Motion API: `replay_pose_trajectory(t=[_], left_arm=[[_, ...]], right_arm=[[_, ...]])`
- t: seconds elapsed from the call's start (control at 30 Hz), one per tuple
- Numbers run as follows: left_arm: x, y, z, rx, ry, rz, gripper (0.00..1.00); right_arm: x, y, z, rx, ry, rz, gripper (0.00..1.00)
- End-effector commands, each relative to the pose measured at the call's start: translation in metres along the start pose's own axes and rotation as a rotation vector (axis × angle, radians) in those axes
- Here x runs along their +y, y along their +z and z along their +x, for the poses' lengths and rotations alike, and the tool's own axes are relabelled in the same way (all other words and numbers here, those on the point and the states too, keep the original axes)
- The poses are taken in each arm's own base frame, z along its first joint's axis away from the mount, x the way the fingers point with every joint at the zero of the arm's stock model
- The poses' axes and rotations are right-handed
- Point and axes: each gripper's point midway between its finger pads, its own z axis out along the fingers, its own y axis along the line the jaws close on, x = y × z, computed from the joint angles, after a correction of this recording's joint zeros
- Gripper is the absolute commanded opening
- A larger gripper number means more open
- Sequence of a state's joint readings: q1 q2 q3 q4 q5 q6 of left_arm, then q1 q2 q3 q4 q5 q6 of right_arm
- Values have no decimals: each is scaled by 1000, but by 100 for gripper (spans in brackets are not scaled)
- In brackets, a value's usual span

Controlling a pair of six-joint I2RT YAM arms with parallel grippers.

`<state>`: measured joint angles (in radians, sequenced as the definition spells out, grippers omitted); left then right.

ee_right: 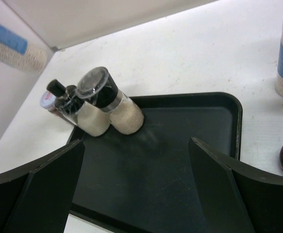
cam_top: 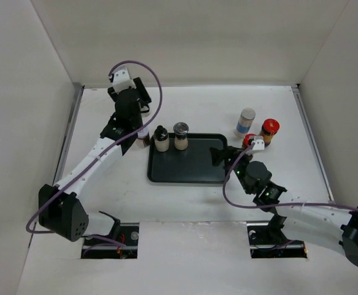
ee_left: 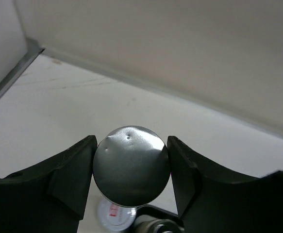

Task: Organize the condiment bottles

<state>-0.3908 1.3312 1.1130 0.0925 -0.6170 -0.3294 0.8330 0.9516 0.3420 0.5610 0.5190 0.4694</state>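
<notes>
In the left wrist view my left gripper [ee_left: 131, 145] is shut on a silver-capped condiment bottle [ee_left: 130, 167], a finger on each side of its cap. From above, this gripper [cam_top: 143, 104] is at the table's back left. A white-capped bottle [cam_top: 143, 136] stands just outside the black tray's [cam_top: 191, 172] back-left corner. On the tray stand a black-capped cream bottle [cam_top: 161, 138] and a clear-capped pale one [cam_top: 180, 136]. My right gripper [ee_right: 136, 143] hangs open and holds nothing over the tray's right half [ee_right: 180, 160]. A blue-labelled bottle [cam_top: 246, 121] and two red-capped ones [cam_top: 269, 132] stand right of the tray.
White walls close in the table on the left, back and right. The second red cap [cam_top: 249, 140] is partly hidden behind my right wrist. Bare table lies in front of the tray [cam_top: 185, 203] and at the back centre.
</notes>
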Motion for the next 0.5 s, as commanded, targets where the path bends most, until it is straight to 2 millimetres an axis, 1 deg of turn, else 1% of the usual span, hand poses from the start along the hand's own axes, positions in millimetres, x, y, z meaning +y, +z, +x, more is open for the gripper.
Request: replay_pose_trajectory(t=[0.0,0.07,0.13,0.2,0.27,0.37,0.4,0.47], left_arm=[[-69,-24,-63,-144,-105,185,38],[-96,-32,-68,-156,-117,240,38],[-116,-34,-75,-175,-122,278,38],[-137,-41,-73,-168,-129,327,38],[-165,-53,-61,-144,-128,395,38],[-202,-67,-31,-94,-106,479,38],[-209,-72,-23,-79,-97,497,38],[-225,-81,1,-41,-77,534,38]], right_arm=[[2,-6,-20,-74,32,-8,95],[-1,-9,-26,-97,32,8,96],[-3,-9,-27,-102,26,13,96],[-3,-10,-28,-106,29,13,96],[-2,-12,-34,-122,34,10,96],[-6,-16,-39,-145,45,22,96],[-7,-17,-41,-152,49,25,96],[-10,-21,-46,-172,59,32,96]])
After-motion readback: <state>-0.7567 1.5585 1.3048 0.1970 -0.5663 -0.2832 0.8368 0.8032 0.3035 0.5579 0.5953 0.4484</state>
